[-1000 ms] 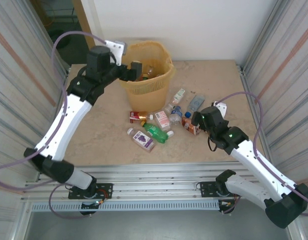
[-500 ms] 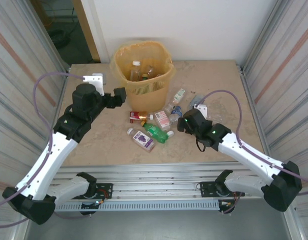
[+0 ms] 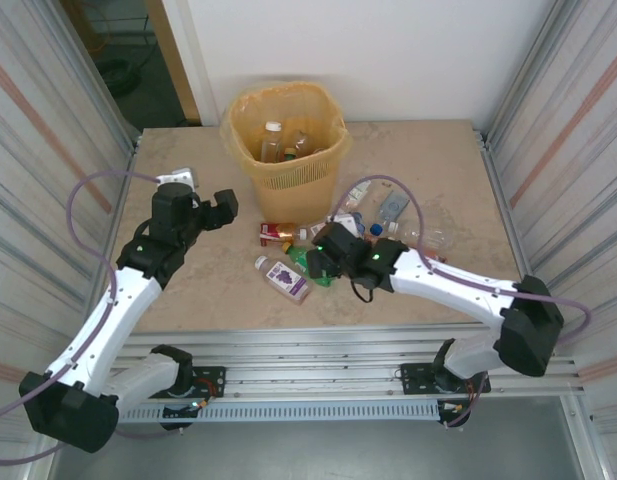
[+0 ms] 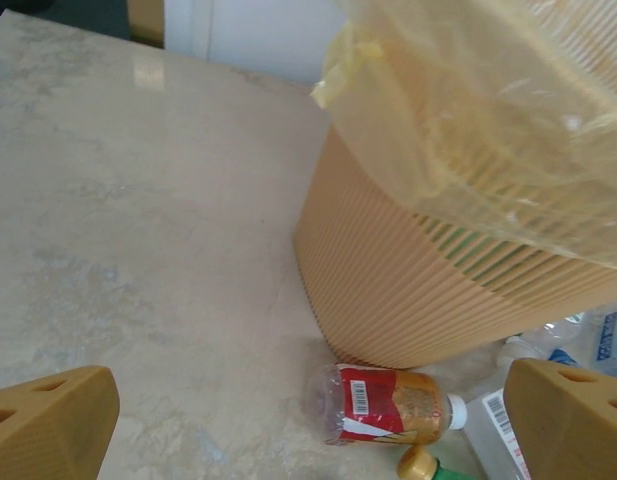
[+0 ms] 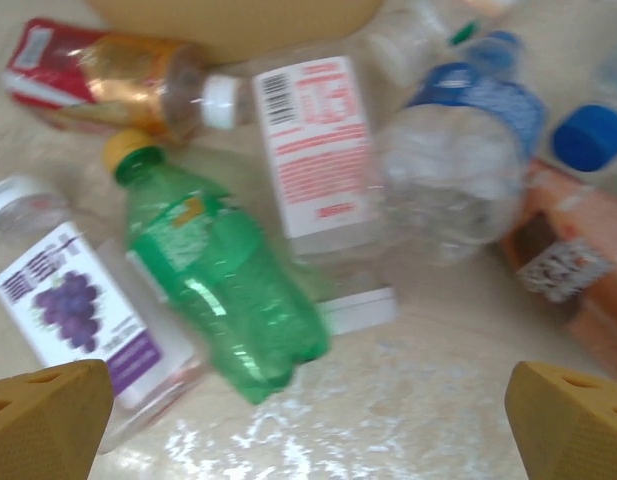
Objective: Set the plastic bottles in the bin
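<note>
Right jaws swung over the green bottle (image 5: 223, 290), apart; neighbouring bottles (image 5: 318, 160), perhaps touching, crowd it; left jaws apart.

A beige, marble-veined tabletop (image 3: 448, 170) is lying under soft, even light and is catching a pale glare (image 4: 153, 70) toward its far side. A plain white wall (image 3: 418, 50) is closing off the back. A left ribbed metal panel (image 3: 38, 150) and a right ribbed metal panel (image 3: 578, 110) are flanking the table. Aluminium rails (image 3: 288, 350) are running along the near edge. A wooden door frame (image 3: 174, 50) is standing at the far left, with dark floor (image 3: 118, 55) showing beyond it.
</note>
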Motion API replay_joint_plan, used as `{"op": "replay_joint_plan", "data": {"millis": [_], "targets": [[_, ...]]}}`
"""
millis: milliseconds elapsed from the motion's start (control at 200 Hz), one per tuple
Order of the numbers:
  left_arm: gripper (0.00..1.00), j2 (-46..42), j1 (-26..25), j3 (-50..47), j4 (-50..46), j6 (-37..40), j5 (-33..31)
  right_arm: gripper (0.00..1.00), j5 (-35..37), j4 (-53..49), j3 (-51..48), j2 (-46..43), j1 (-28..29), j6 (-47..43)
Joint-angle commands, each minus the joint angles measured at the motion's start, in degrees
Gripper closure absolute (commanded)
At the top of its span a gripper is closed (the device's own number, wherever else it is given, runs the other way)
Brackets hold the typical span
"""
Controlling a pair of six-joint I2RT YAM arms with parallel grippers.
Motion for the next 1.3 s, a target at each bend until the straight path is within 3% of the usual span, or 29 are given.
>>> {"op": "replay_joint_plan", "data": {"millis": [0,501,1292], "targets": [[0.01,0.9,1.3,-1.4,1.4,-2.6,0.2,0.05,-2.8,-2.8,4.3,4.8,2.5,-2.7],[0.01,2.9,4.2,-2.9,1.9,-3.8,1.8,0.11,-9.2,-6.4,17.1,23.5,6.6,-9.9],[0.01,2.2,6.3,-5.3,2.4,-4.5,3.5,0.09,-8.0,-5.8,22.2,33.4,6.6,-14.1]]}}
